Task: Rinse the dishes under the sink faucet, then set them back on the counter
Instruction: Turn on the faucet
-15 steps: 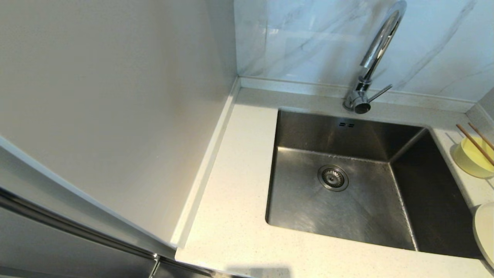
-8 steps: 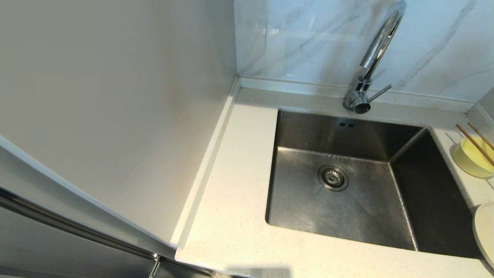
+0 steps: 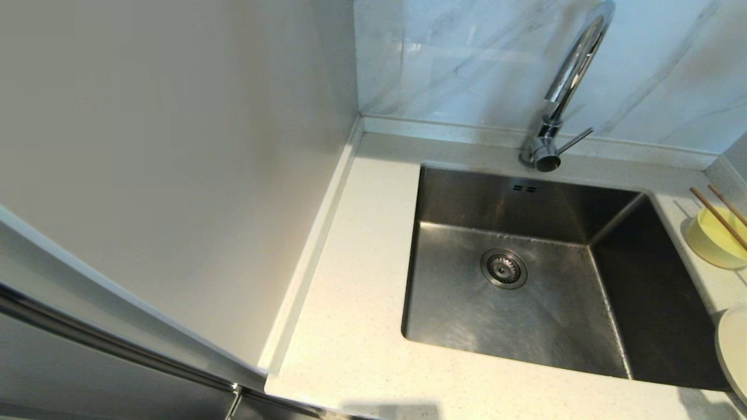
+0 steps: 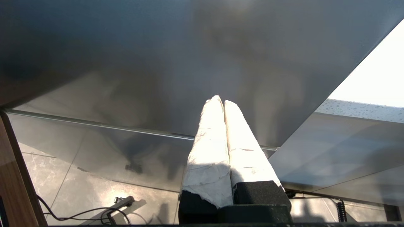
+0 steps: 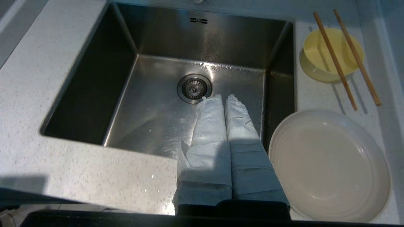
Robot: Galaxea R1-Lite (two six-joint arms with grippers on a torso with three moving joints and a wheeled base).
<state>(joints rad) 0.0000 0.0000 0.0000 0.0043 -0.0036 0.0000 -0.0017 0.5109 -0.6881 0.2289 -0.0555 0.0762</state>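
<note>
The pale cream plate (image 5: 329, 165) (image 3: 734, 356) lies on the counter (image 3: 362, 326) right of the sink (image 3: 467, 303). Behind it stands the yellow bowl (image 5: 322, 63) (image 3: 709, 239) with the two wooden chopsticks (image 5: 335, 61) (image 3: 718, 217) laid across its rim. The chrome faucet (image 3: 560, 87) rises behind the sink, its lever pointing right. My right gripper (image 5: 224, 97) is shut and empty, hovering above the sink's front edge, left of the plate. My left gripper (image 4: 220, 100) is shut and empty, parked low beside a grey cabinet panel. Neither arm shows in the head view.
A tall pale panel (image 3: 175, 163) walls off the counter's left side. The marble wall (image 3: 467, 58) runs behind the faucet. The drain strainer (image 3: 503, 268) sits in the wet basin floor. Cables (image 4: 94, 214) lie on the tiled floor below the left arm.
A faint shadow has appeared at the counter's front right corner in the head view. My right gripper has risen and shifted a little; nothing else has moved.
</note>
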